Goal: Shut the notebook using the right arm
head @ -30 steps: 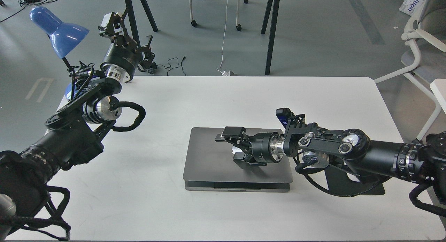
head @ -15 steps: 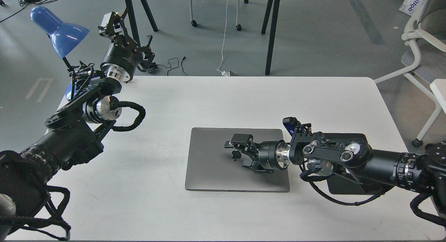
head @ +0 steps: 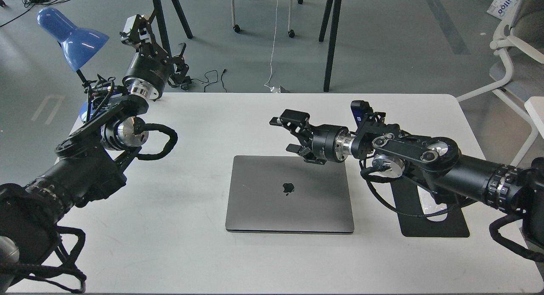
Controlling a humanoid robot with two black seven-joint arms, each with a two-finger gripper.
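Above the far edge of the slim grey metal notebook (head: 290,195), my right arm's black gripper (head: 292,131) hung with fingers spread and empty, the lid shut flat on the white table (head: 204,116) beside the flat black mouse pad (head: 442,229).

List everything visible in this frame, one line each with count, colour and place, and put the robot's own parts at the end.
notebook: 1, space-grey, lid shut flat, table centre
mouse pad: 1, black, flat on the table right of the notebook, partly under the right arm
table: 1, white, fills most of the view
desk lamp: 1, blue shade, far left table corner
chair: 1, white frame, floor at far right
dark-legged stand: 1, floor behind the table
white cable: 1, hanging to the floor behind the table
left gripper: 1, black, raised past the far left table edge, jaws unclear
right gripper: 1, black, above the notebook's far edge, jaws apart, holding nothing
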